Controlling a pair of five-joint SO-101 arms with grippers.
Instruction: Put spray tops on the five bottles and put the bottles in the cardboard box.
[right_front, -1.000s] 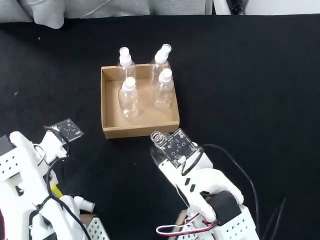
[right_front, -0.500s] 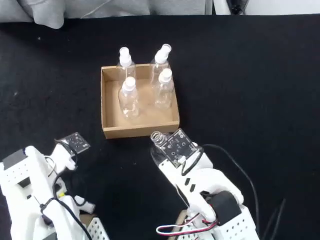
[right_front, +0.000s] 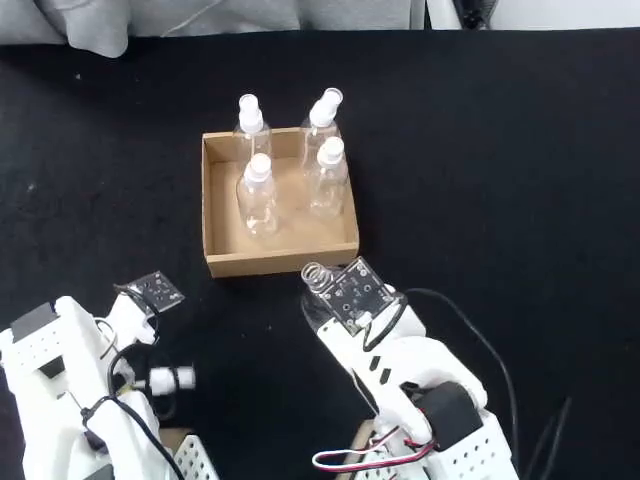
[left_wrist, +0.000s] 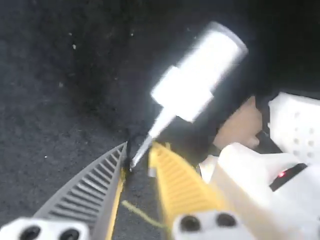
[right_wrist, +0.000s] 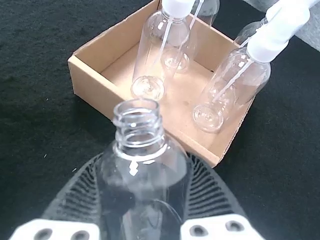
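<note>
Overhead, a cardboard box on the black table is seen with four capped bottles stood upright inside. Just beside its near wall, an uncapped bottle is held upright by the right gripper, seemingly outside the box until a top is fitted. A spray top lies on the table well apart, at the near left.

From the left wrist, the spray top is seen with its thin tube between the left gripper's fingers, which are still closing, and the head left free, probably for threading.

From the right wrist, fingers are closed around the bottle's body, with its open neck left clear.
</note>
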